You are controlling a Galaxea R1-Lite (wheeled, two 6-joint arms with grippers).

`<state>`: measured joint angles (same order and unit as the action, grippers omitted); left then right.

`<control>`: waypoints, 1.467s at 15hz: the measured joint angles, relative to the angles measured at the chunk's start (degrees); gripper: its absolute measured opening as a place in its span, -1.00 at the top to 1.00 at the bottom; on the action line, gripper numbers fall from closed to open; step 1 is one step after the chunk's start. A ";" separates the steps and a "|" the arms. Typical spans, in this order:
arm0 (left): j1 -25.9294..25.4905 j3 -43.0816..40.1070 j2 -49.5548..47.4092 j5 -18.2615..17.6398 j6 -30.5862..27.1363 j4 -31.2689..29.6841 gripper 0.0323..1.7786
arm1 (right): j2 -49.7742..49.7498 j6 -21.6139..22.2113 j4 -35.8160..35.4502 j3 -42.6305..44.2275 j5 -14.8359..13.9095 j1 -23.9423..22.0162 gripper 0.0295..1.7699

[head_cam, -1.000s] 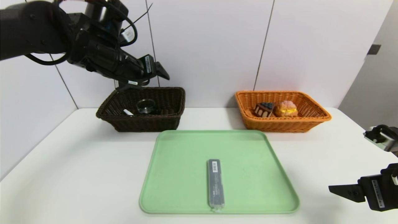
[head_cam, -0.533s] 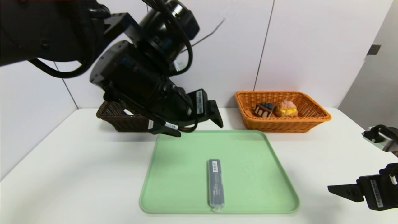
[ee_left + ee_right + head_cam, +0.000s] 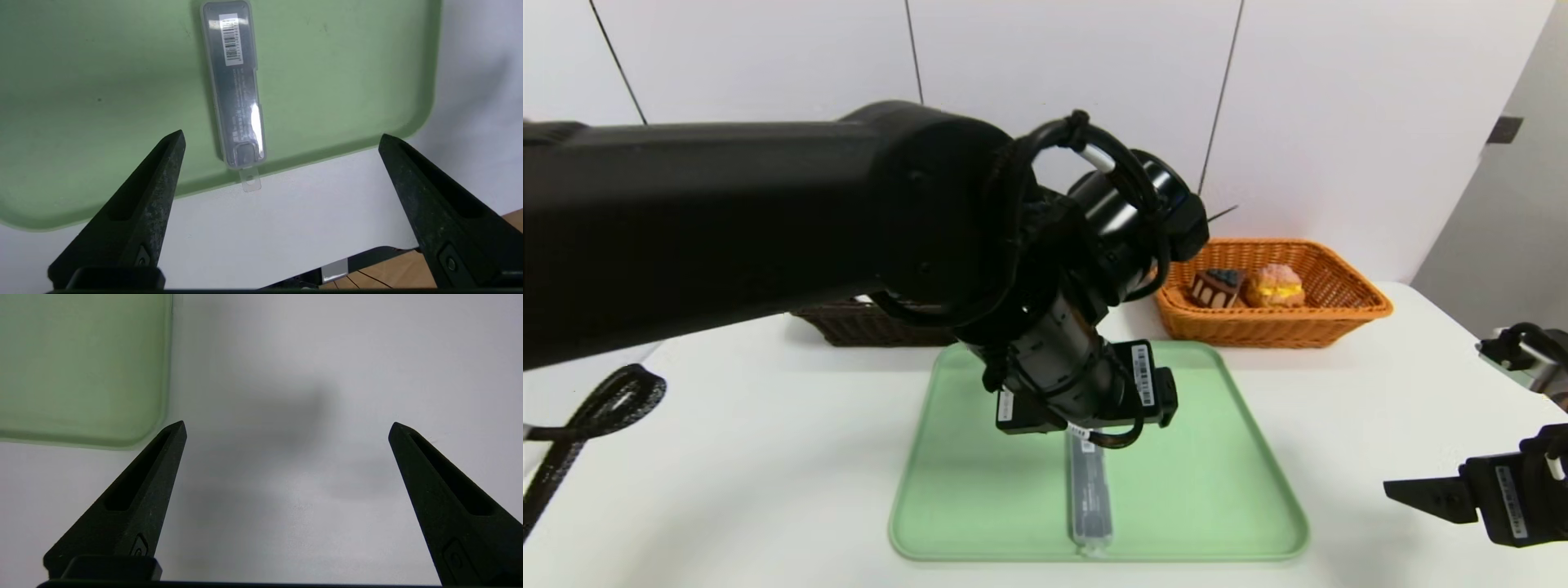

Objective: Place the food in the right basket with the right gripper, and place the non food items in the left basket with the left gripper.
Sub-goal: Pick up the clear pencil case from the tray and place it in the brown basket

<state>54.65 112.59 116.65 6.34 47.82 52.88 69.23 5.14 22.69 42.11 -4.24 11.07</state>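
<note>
Fingers of the left gripper (image 3: 282, 136) are spread wide with nothing between them, poised above the grey case (image 3: 235, 85), which lies flat on the green tray (image 3: 1217, 457) with its clear hang tab reaching over the tray's near rim. Fingers of the right gripper (image 3: 286, 424) are likewise held wide apart over bare white table (image 3: 735, 457) at the right edge. Cake wedge (image 3: 1217, 287) and cream puff (image 3: 1276, 286) are seen inside the orange basket (image 3: 1339, 314). Much of the dark brown basket (image 3: 849, 327) is hidden by the left arm. White wall panels (image 3: 1339, 106) with dark seams are seen behind the table.
</note>
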 joint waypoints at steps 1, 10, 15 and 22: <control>0.06 0.00 1.05 0.71 -0.20 0.20 -0.88 | -0.11 -0.05 -2.18 0.09 -1.07 0.00 -0.93; 0.37 0.00 7.91 2.30 -5.11 2.18 -0.90 | -0.82 0.02 -4.19 -0.41 -2.32 -0.02 -0.93; 0.59 0.00 10.63 4.46 -7.31 1.69 -0.90 | -0.84 0.09 -4.14 -0.79 -2.32 -0.02 -0.93; 0.55 0.11 12.81 4.79 -7.25 -1.62 -0.90 | -1.07 0.17 -4.25 -1.56 -2.40 -0.05 -0.93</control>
<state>55.20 112.70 129.46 11.13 40.57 51.26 68.16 5.32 18.43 40.55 -6.64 11.02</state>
